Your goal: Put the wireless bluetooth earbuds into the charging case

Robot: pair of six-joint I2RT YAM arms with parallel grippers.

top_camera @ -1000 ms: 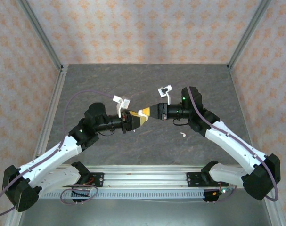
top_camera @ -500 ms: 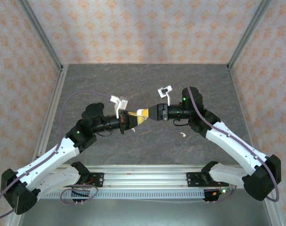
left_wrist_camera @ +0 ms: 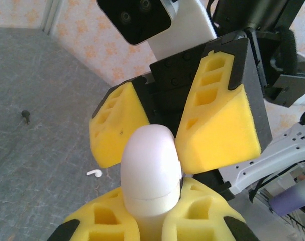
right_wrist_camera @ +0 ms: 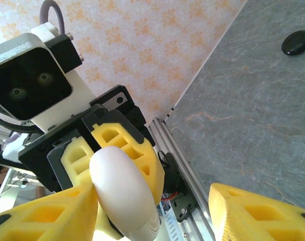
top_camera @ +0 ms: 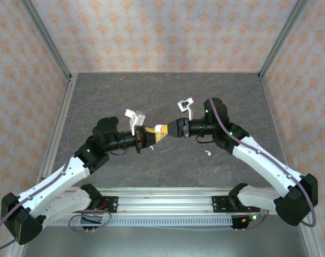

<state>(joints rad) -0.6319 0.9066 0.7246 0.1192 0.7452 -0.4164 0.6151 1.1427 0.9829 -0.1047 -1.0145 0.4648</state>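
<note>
Left fingers (left_wrist_camera: 107,221): clenched on the white charging case (left_wrist_camera: 151,165), gripping its lower part so that the rounded end sticks out.
Right fingers (left_wrist_camera: 222,125): released and spread to either side of that rounded end. One is close against the case, the other stands apart.
Case: lid shut, held above the table (top_camera: 167,96) between the two arms.
White earbud (left_wrist_camera: 94,173): lying loose on the table, apart from the case.
Black earbud (left_wrist_camera: 25,116): also on the table, farther off – tiny and hard to make out.
</note>
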